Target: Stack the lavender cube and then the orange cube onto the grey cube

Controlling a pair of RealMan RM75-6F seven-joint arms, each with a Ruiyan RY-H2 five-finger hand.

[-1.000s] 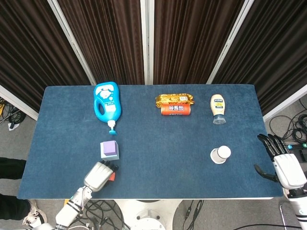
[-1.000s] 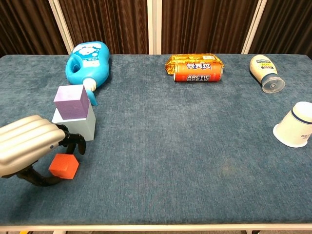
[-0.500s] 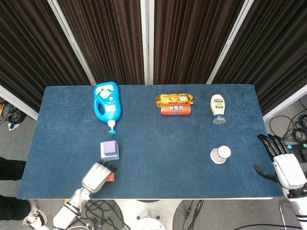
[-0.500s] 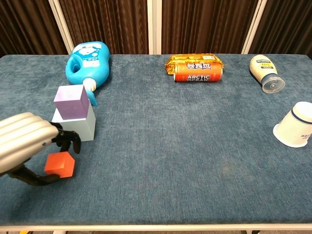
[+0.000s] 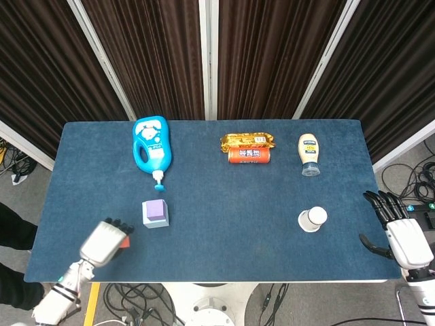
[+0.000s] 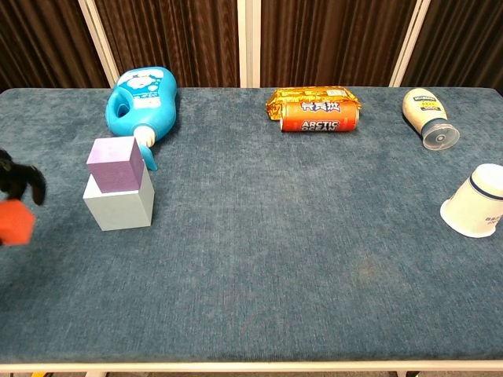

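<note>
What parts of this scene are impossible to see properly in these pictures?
- Left hand: chest view cuts off all but dark fingertips at its left edge.
- Orange cube: blurred in chest view; head view hides most of it under the hand.
- Grey cube: top covered by the lavender cube.
- Right hand: outside chest view.

The left hand point(image 5: 103, 241) hangs over the near left part of the desk point(image 5: 224, 197), its silvery back turned up, dark fingers point(image 5: 117, 224) curled forward and holding the orange cube point(image 6: 14, 222); its forearm runs down and out of the lower left corner of the head view. The right hand point(image 5: 397, 227) sits off the right edge, holding nothing, fingers spread and pointing away, thumb out to the side.
</note>
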